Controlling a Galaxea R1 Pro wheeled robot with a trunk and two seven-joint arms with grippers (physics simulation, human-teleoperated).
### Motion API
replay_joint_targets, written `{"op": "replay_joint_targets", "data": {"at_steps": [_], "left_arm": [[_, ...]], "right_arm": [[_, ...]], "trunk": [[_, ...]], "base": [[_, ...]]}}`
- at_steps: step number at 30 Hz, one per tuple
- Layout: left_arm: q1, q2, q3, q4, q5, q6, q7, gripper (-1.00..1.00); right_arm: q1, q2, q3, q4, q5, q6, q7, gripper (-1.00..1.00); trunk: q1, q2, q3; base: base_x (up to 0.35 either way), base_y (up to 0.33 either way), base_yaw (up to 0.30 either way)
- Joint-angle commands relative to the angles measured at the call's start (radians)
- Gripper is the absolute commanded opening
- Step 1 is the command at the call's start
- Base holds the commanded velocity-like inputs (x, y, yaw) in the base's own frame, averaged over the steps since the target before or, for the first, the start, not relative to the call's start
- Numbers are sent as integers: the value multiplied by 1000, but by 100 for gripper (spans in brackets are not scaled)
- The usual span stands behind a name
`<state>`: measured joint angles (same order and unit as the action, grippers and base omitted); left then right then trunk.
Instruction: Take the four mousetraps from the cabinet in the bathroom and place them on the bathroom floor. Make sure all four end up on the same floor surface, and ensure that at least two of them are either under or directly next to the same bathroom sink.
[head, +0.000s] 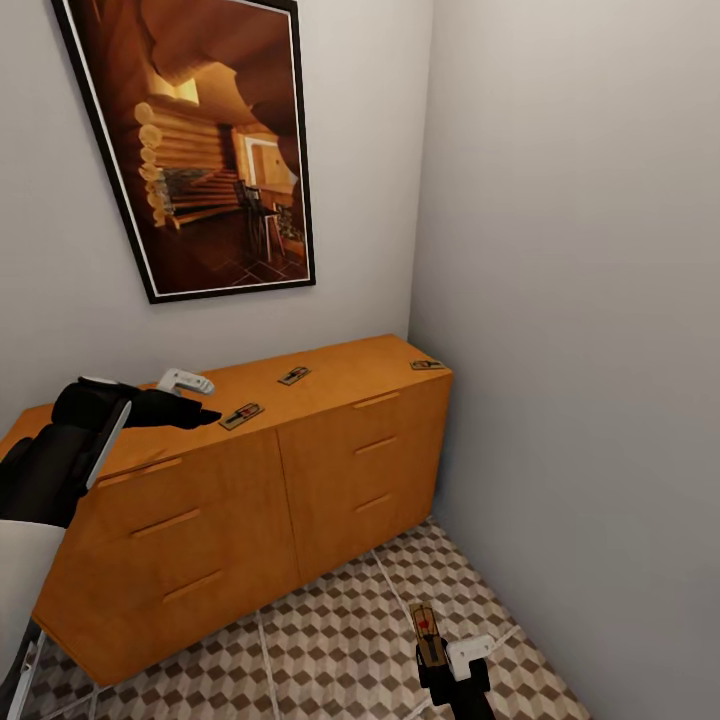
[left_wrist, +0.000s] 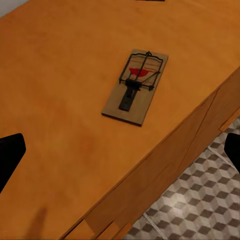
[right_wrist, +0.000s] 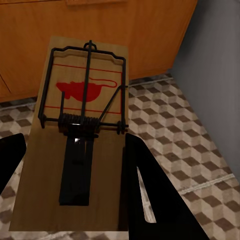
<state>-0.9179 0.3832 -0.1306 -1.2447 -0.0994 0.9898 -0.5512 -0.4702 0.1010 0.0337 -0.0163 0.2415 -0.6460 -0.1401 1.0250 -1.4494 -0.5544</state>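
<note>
1. Our right gripper (head: 440, 655), at 6 o'clock in the head view, clamps a trap (right_wrist: 82, 135) above the floor (head: 330, 640).
2. Our left gripper (head: 205, 400) is spread wide over the cabinet (head: 330, 440), at 9 o'clock, beside a second trap (left_wrist: 136, 86).
3. Two more traps (head: 294, 376) (head: 427, 365) lie on the cabinet top.

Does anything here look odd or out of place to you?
Mostly the mousetraps: three lie scattered, each at its own angle, on top of the cabinet: near mousetrap, middle one, far one. A fourth mousetrap sits in the right gripper above the bathroom floor. Nothing looks spilled or broken.
</note>
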Motion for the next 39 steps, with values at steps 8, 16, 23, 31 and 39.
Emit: {"op": "replay_joint_targets", "data": {"at_steps": [8, 16, 23, 31, 39], "left_arm": [[-1, 1, -1, 5, -11, -2, -9, 100], [-1, 2, -1, 6, -11, -2, -9, 100], [-1, 1, -1, 8, -10, -2, -9, 100], [-1, 2, -1, 7, -11, -2, -9, 100], [-1, 2, 0, 6, -10, -2, -10, 100]], "right_arm": [[-1, 0, 3, 1, 9, -1, -10, -100], [-1, 0, 3, 1, 9, -1, -10, -100], [-1, 0, 3, 1, 9, -1, -10, -100], [-1, 0, 3, 1, 9, -1, -10, -100], [-1, 0, 3, 1, 9, -1, -10, -100]], "trunk": [[0, -1, -1], [0, -1, -1], [0, -1, -1], [0, -1, -1], [0, -1, -1]], "base": [[0, 0, 0], [0, 0, 0], [0, 0, 0], [0, 0, 0], [0, 0, 0]]}}
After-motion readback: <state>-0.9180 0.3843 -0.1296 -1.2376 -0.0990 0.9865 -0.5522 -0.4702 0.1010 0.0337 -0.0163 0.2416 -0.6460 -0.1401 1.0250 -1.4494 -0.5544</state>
